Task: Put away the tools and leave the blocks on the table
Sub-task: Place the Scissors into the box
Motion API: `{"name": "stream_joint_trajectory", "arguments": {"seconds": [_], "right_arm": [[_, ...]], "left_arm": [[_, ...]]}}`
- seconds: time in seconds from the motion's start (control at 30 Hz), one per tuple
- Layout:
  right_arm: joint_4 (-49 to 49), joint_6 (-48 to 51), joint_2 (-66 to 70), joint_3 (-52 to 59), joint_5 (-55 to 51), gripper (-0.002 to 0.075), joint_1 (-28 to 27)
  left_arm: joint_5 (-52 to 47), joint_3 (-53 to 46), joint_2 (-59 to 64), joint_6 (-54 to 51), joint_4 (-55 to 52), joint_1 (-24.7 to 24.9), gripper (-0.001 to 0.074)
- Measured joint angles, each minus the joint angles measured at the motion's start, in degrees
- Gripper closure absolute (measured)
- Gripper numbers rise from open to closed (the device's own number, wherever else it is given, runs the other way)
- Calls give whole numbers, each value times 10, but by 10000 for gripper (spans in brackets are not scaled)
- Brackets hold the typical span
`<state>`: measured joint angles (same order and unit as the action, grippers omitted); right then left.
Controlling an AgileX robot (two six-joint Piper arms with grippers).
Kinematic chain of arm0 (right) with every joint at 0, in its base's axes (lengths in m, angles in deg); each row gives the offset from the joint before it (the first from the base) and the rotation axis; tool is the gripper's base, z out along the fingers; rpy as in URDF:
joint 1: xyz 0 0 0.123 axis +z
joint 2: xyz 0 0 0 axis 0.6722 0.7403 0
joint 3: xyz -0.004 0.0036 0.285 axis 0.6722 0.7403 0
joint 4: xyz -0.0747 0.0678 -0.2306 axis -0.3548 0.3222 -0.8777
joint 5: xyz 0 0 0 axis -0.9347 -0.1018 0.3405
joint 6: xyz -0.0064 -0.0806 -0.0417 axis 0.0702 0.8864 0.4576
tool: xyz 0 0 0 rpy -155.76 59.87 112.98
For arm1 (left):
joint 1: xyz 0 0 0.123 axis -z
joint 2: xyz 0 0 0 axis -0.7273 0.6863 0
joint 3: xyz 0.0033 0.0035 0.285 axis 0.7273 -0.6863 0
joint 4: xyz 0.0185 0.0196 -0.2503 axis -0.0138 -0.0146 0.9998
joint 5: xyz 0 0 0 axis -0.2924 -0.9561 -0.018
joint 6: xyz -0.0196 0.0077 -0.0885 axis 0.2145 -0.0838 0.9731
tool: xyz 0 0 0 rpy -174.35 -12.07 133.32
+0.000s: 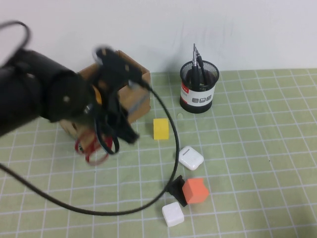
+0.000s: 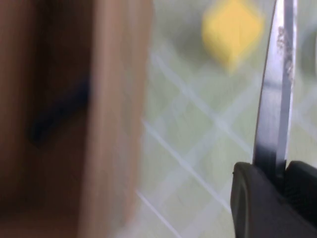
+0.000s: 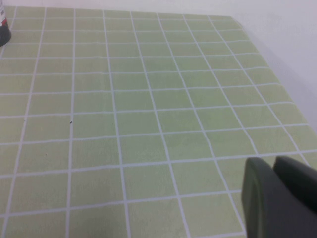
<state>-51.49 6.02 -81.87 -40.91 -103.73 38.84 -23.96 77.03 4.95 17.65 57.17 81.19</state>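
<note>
Steel scissors (image 2: 275, 94) clamped in left gripper (image 1: 121, 130); right gripper (image 3: 280, 198) seemingly idle.

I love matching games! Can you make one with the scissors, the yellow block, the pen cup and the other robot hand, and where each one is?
1. scissors
2. yellow block
3. black mesh cup
4. right gripper

A. holds two dark tools
B. over bare green mat
C. clamped in the left gripper, beside the cardboard box
D. lying on the mat, right of the box

Pairs: 1-C, 2-D, 3-A, 4-B

Lab-like test bench: grid mat (image 1: 257, 129) against bare white wall (image 1: 198, 25)
</note>
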Motion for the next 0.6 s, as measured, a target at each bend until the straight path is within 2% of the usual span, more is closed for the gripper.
{"name": "stream_joint_trajectory", "arguments": {"seconds": [0.2,0.43,0.6], "right_arm": [[0,0,0,0,0,733,0],[0,0,0,0,0,733,0],[0,0,0,0,0,733,0]], "left_arm": [[85,8,-39,23,-152,0,652],[117,8,-3,209,-386,-16,653],[152,8,31,285,-459,-27,653]]}}
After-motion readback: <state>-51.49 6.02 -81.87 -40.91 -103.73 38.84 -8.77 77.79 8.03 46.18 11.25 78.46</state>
